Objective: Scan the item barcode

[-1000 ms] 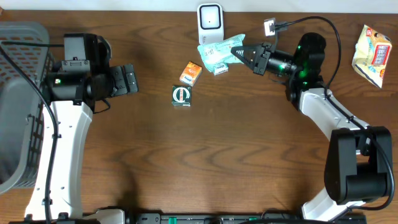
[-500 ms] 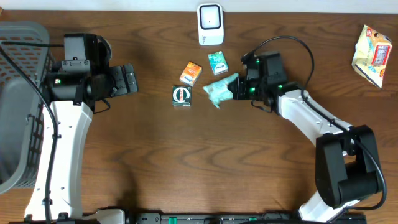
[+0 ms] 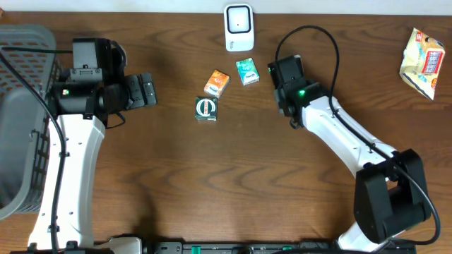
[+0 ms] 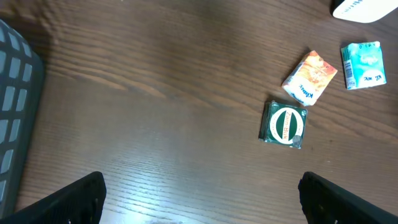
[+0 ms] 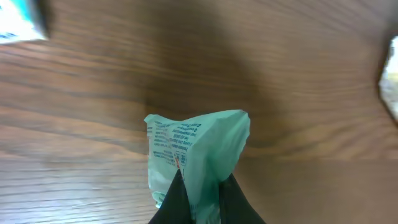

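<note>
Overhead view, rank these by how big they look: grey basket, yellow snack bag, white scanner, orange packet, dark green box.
1. grey basket, even though the frame edge cuts it off
2. yellow snack bag
3. white scanner
4. orange packet and dark green box: these look about alike, so they are not ranked.

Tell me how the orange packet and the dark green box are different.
The orange packet is bright orange; the dark green box has a white ring on top. The orange packet is longer and lies slanted, while the dark green box is nearly square and sits straighter. The orange packet lies closer to the white scanner than the dark green box. Both lie flat on the wooden table, not touching.
</note>
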